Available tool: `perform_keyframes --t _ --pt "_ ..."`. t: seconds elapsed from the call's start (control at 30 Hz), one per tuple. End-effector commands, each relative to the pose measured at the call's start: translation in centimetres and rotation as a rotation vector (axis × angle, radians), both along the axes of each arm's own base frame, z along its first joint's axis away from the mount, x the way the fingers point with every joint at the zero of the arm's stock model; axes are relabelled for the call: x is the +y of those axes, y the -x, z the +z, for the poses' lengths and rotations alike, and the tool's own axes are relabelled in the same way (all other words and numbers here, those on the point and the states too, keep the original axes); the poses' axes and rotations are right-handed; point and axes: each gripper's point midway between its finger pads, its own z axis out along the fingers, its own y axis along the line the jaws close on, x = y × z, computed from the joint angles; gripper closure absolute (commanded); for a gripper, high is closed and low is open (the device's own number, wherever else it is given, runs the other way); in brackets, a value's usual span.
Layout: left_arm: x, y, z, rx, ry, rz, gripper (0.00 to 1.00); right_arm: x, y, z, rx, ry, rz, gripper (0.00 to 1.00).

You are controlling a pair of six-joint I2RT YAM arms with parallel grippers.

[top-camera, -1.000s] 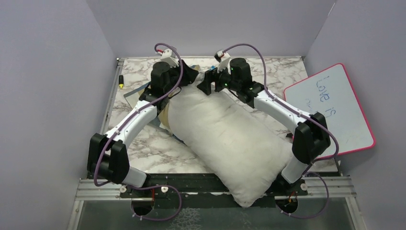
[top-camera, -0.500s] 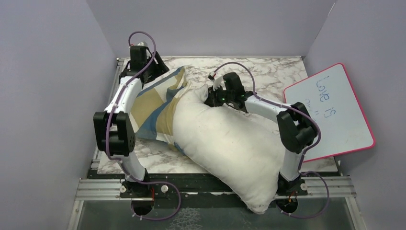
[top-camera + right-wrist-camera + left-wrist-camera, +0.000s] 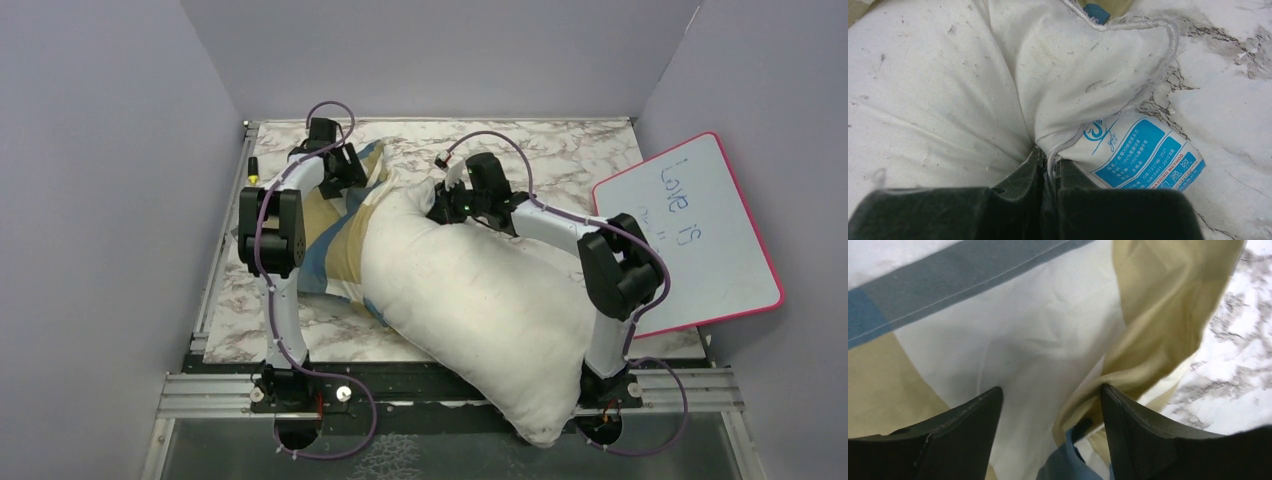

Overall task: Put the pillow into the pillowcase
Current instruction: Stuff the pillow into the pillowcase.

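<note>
Right wrist: we found the right gripper [image 3: 1048, 170] pinched onto the pillow [image 3: 938, 100] at its corner seam; the left gripper [image 3: 1050, 405] stood wide above the pillowcase [image 3: 1013, 340].

A table top [image 3: 600, 150] patterned as white marble with grey veins is enclosed by plain lavender walls [image 3: 100, 200] at 9, 12 and 3 o'clock. A pink-rimmed whiteboard [image 3: 700, 240] with blue handwriting is set at 3 o'clock, over the table's edge. A yellow-tipped marker [image 3: 253, 170] is laid at 10 o'clock. A metal rail [image 3: 200, 395] is fixed at 6 o'clock. Everything is lit evenly.
</note>
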Motion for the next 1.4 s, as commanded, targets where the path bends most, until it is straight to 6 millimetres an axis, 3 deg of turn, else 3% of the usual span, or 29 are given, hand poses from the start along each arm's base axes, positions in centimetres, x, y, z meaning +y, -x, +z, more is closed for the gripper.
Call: perform_keyframes --t 0.0,0.03,0.1,0.17,0.27,0.4,0.5,0.6,0.7,0.87,0.97,1.1,1.13,1.17,1.23,1.37 --pt "0.8 1.0 -5.1 0.108 -0.074 0.036 0.30 -0.8 3.3 -3.0 0.132 0.083 0.038 1.00" --pt "0.9 1.1 -5.9 0.121 -0.081 0.043 0.44 -0.8 3.0 -3.0 0.123 0.083 0.024 1.00" --pt "1.1 0.6 -6.6 0.120 -0.093 0.052 0.81 -0.7 2.1 -2.8 0.096 0.071 -0.008 1.00" --pt "1.4 -1.0 -6.0 0.081 -0.097 0.058 1.00 0.0 0.5 -1.9 0.032 0.032 -0.039 1.00" --pt "1.9 -5.8 -1.7 -0.050 -0.063 0.075 1.00 0.7 -2.9 0.1 -0.073 0.003 -0.108 1.00" --pt "5.1 -11.8 6.7 -0.252 -0.015 0.183 1.00 -0.7 -7.8 1.4 -0.114 0.019 -0.279 1.00" --pt "9.1 -14.3 11.7 -0.379 -0.004 0.288 1.00 -2.9 -10.0 1.2 -0.090 0.010 -0.403 1.00" --pt "11.0 -16.0 15.1 -0.494 0.052 0.328 1.00 -4.2 -10.6 0.9 -0.100 0.010 -0.460 1.00" --pt "10.0 -16.9 17.1 -0.577 0.168 0.283 1.00 -4.1 -10.7 0.7 -0.087 -0.003 -0.456 1.00" --pt "6.6 -17.5 18.6 -0.654 0.376 0.169 1.00 -4.2 -11.8 0.6 -0.030 -0.027 -0.505 1.00" --pt "5.3 -17.1 19.0 -0.640 0.412 0.095 0.97 -4.0 -12.1 1.4 -0.027 -0.061 -0.494 1.00" --pt "4.3 -13.9 19.4 -0.554 0.379 0.023 0.54 -3.0 -11.4 2.5 -0.031 -0.075 -0.404 1.00" --pt "4.4 -12.4 18.5 -0.503 0.357 0.031 0.48 -3.0 -11.1 2.7 -0.030 -0.070 -0.388 0.99" --pt "4.6 -11.3 19.1 -0.493 0.330 0.036 0.43 -2.9 -10.9 2.9 -0.029 -0.063 -0.372 0.98" --pt "4.7 -7.7 17.3 -0.406 0.280 0.064 0.37 -2.8 -10.2 3.3 -0.012 -0.052 -0.341 0.94" --pt "6.1 -0.1 15.0 -0.277 0.146 0.122 0.30 -2.6 -7.8 3.1 0.053 -0.025 -0.254 0.77"
